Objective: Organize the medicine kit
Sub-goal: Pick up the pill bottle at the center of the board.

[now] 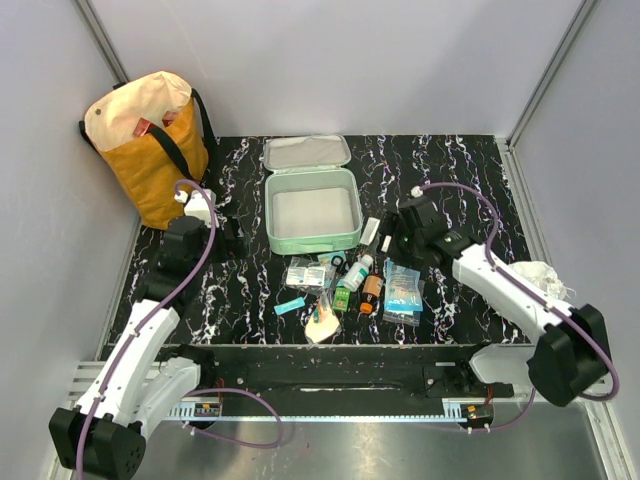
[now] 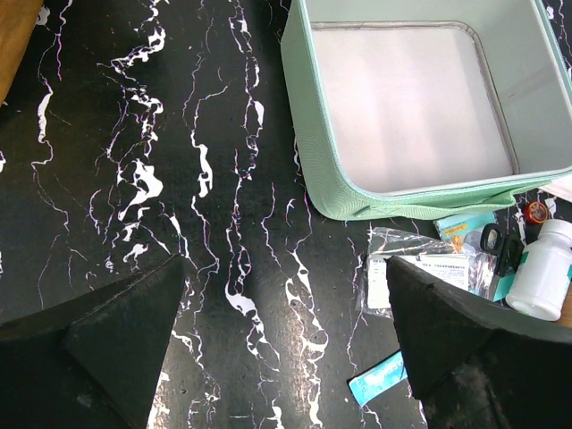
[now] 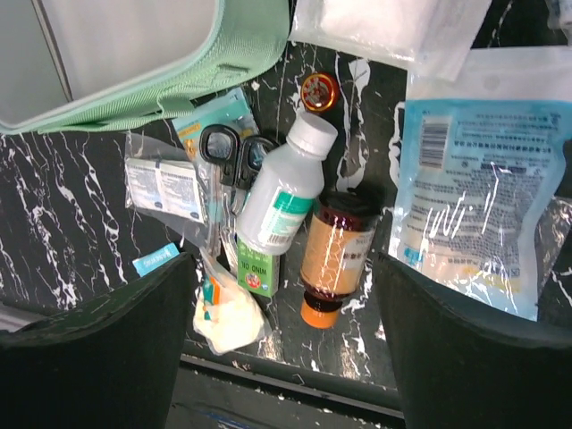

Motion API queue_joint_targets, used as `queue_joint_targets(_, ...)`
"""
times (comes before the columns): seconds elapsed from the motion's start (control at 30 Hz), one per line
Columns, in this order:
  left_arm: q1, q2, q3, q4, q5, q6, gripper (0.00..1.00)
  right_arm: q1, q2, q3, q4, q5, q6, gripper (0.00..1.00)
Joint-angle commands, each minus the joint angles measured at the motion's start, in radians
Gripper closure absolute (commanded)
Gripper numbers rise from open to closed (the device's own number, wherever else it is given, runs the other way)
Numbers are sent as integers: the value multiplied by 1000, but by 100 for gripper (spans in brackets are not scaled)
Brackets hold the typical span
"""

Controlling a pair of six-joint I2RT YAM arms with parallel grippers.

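The mint-green medicine kit [image 1: 312,241] lies open at the table's centre, its lid [image 1: 306,152] folded back and its grey-white inside empty. Supplies lie in front of it: a white bottle [image 3: 281,192], an amber bottle [image 3: 335,255], a green box [image 3: 257,273], black scissors [image 3: 234,156], a blue-and-clear pouch [image 3: 478,206] and a clear bag of packets [image 2: 429,273]. My left gripper [image 2: 286,340] is open and empty over bare table, left of the kit [image 2: 313,134]. My right gripper [image 3: 286,331] is open and empty above the two bottles, right of the kit's front corner [image 3: 179,80].
A yellow-and-cream tote bag [image 1: 150,140] stands at the back left. A small blue sachet [image 1: 289,306] and a white pouch [image 1: 322,325] lie near the front edge. A small orange cap [image 3: 318,90] lies by the kit. Something white and crumpled [image 1: 540,275] lies at the right.
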Motion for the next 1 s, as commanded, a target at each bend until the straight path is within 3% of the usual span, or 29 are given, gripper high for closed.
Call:
queue_joint_targets(0.0,-2,-19,-12,32,-21,-19,1,6,-100,-46,23,-41,17,14)
queue_joint_targets(0.23,-4,-28,-1,30,-30,-12,1,26,-161,-93,-56,47,146,18)
queue_joint_targets(0.5,-4,-31,6,26,16,-13,1,203,-157,-58,-199,162,250,19)
queue_joint_targets(0.63,-4,-25,15,0,-6,-10,1,224,-155,-61,-201,140,284,20)
queue_joint_targets(0.83,-4,-25,22,-11,-3,-12,1,289,21,26,-257,147,295,23)
queue_joint_targets(0.97,-4,-14,26,-14,8,-12,1,349,115,68,-317,212,309,31)
